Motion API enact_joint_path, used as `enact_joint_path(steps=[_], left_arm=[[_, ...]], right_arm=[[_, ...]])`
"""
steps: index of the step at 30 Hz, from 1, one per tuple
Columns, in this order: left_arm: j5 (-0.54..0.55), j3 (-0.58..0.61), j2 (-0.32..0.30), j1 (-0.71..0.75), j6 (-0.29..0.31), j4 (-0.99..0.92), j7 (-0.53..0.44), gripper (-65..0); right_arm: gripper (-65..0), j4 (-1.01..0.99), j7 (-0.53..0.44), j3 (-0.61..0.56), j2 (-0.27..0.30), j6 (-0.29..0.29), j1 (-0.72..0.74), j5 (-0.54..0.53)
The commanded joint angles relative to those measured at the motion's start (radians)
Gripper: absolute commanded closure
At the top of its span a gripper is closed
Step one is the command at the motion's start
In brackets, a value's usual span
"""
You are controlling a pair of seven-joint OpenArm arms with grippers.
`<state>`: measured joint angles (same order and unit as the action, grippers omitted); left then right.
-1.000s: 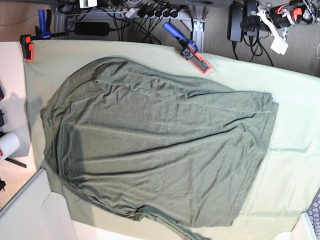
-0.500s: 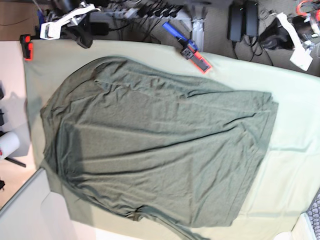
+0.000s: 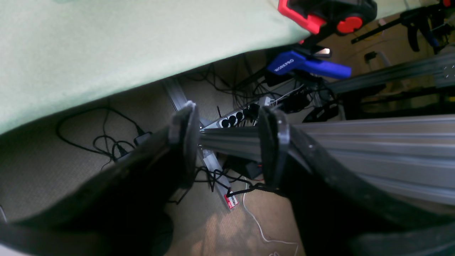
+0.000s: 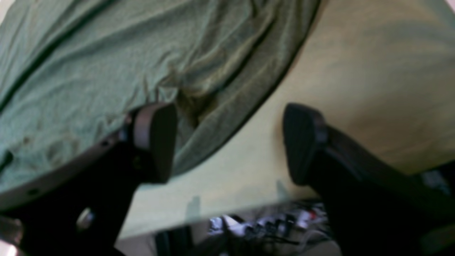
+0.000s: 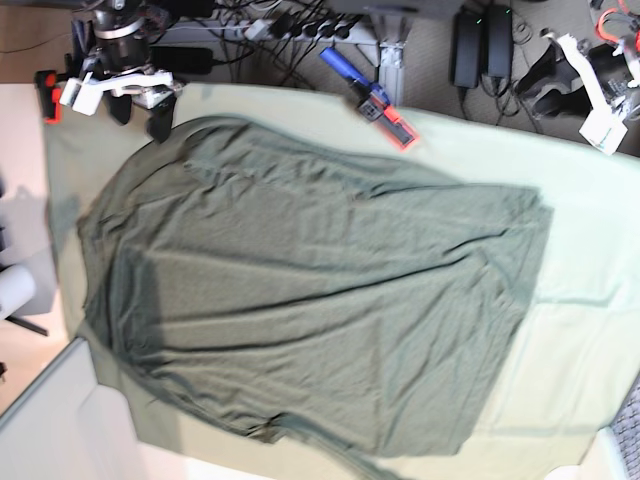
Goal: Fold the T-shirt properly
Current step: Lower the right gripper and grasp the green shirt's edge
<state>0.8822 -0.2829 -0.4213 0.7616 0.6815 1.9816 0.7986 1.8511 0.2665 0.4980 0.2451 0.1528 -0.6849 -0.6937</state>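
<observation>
The T-shirt point(image 5: 310, 290), dark heathered grey-green, lies spread and wrinkled over most of the mint table cloth point(image 5: 590, 300). My right gripper point(image 5: 140, 112) is open at the shirt's back-left edge. In the right wrist view the right gripper point(image 4: 227, 142) hovers with its jaws wide apart, one finger over the shirt's hem point(image 4: 106, 71), the other over bare cloth point(image 4: 373, 71). My left gripper point(image 5: 585, 90) is off the table at the back right. In the left wrist view the left gripper point(image 3: 227, 142) is open and empty over the floor, beyond the cloth's edge point(image 3: 106, 46).
A blue-and-red clamp point(image 5: 375, 100) grips the table's back edge and also shows in the left wrist view point(image 3: 305, 65). A red clamp point(image 5: 45, 85) sits at the back-left corner. Cables and power strips point(image 3: 234, 121) lie behind the table. A white roll point(image 5: 15, 290) stands at the left.
My right arm has come in from behind the table and down to the shirt's back-left edge. My left arm has stayed off the table at the back right. The shirt lies as before.
</observation>
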Motion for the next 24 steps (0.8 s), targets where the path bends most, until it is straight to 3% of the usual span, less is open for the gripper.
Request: enact_joint_path(steps=[1, 6, 9, 14, 24], left_arm=[[0.010, -0.006, -0.015, 0.006, 0.017, 0.016, -0.025, -32.0], [-0.029, -0.006, -0.040, 0.006, 0.017, 0.016, -0.058, -40.9], [-0.067, -0.006, -0.048, -0.009, 0.013, 0.016, -0.058, -41.1], [-0.099, -0.006, -0.048, -0.046, -0.067, 0.015, -0.046, -41.1], [-0.101, -0.006, -0.050, -0.083, -0.069, 0.011, -0.047, -41.1]], right_arm=[[-44.9, -0.002, -0.022, 0.008, 0.002, 0.003, 0.009, -0.011], [-44.9, -0.063, -0.001, 0.001, -0.013, 0.004, 0.058, -0.039], [-44.9, -0.101, 0.001, -0.014, -0.013, 0.004, 0.085, -0.040], [-44.9, -0.141, 0.016, -0.069, -0.016, 0.005, 0.125, -0.040], [-44.6, -0.142, 0.018, -0.114, -0.094, 0.007, 0.161, -0.013]])
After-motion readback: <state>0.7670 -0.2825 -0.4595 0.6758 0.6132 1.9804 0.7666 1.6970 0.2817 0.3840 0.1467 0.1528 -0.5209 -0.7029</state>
